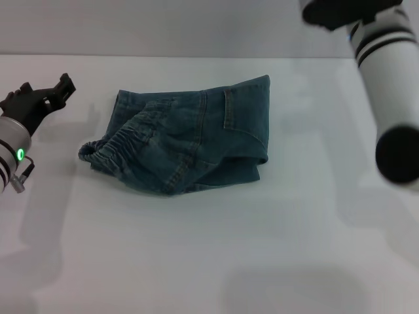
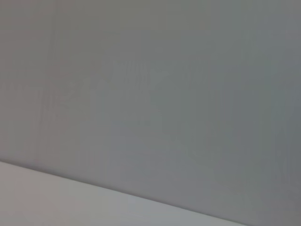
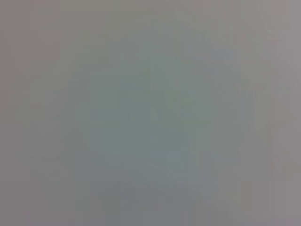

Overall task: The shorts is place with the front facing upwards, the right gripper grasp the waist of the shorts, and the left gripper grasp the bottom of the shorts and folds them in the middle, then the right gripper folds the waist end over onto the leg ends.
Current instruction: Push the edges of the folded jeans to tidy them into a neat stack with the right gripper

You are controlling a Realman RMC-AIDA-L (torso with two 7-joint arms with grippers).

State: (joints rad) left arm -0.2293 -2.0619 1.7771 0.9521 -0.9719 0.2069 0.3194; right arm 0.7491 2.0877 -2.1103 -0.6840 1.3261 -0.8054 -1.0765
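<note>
The shorts [image 1: 186, 140] lie in a folded bundle mid-frame on the white counter [image 1: 209, 261], not yet finished. The left pincer [image 1: 46, 91] hovers empty at left, clear of them; its gap and the right pincer's are unreadable.

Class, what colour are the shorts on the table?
Blue denim shorts, seen best in the head view.

Left gripper [image 1: 64, 84] sits at the left edge of the head view, mid-height, black fingers pointing up-right, green ring lit on its wrist. Right gripper [image 1: 327, 12] at upper right corner, pale forearm angling down the right edge.
</note>
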